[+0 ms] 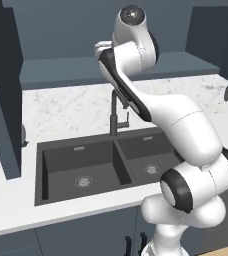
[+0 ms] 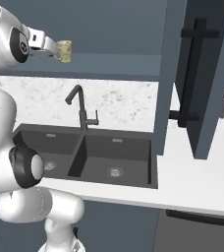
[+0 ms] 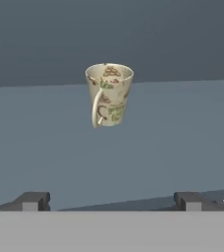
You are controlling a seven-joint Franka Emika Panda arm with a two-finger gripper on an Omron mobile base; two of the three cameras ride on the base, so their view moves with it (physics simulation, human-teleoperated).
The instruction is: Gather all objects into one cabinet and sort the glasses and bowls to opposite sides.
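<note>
The white arm point(image 1: 186, 130) rises in the foreground and bends up over a dark double sink point(image 1: 101, 167) set in a plain white counter point(image 1: 76, 107). A black tap point(image 2: 82, 110) stands at the back edge of the sink, between the two basins. In the right base view an open blue-grey cabinet door point(image 2: 210, 74) with a long black bar handle point(image 2: 192, 69) hangs to the right, above the counter.

High up, the gripper point(image 3: 111, 199) points toward the blue-grey back wall. Its two dark fingertips point(image 3: 33, 201) stand wide apart, released, with nothing between them. Just beyond it is the cream patterned mug point(image 3: 109, 94), upright and slightly tilted, its handle turned toward the hand camera. In the right base view the same mug point(image 2: 64, 50) sits just off the end of the hand, level with the ledge point(image 1: 86, 70) below the upper cabinets. It rests on that ledge.
</note>
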